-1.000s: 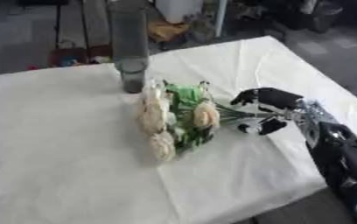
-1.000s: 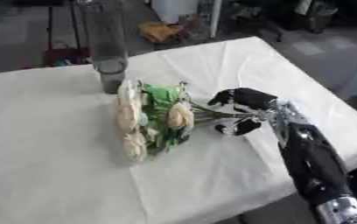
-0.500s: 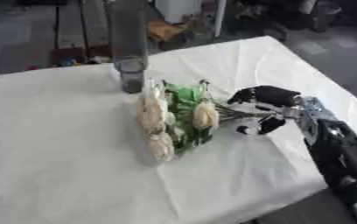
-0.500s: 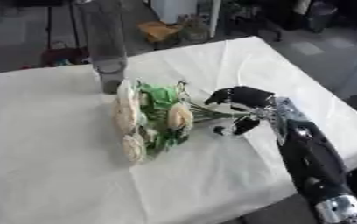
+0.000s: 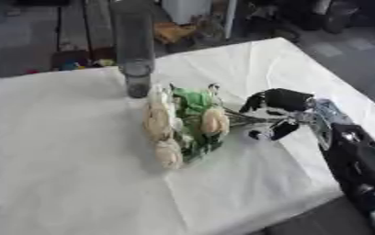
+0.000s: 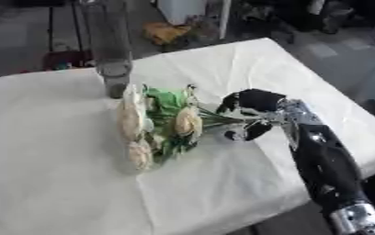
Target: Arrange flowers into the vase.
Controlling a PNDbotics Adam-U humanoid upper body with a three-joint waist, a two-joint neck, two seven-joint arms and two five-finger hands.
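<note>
A bunch of cream roses (image 5: 178, 125) with green leaves lies on the white tablecloth (image 5: 62, 151), heads toward the left, stems pointing right. My right hand (image 5: 277, 104) is at the stem ends, open, fingers above and thumb below the stems. A tall clear glass vase (image 5: 134, 46) stands upright at the back, just behind the flower heads. My left hand shows in neither view.
The table's right edge and far right corner (image 5: 283, 41) lie close to my right arm (image 5: 351, 156). Beyond the table, clutter and furniture stand on the floor (image 5: 183, 30).
The right hand has drawn slightly nearer the flowers along the stems. The bunch and the vase have hardly moved.
</note>
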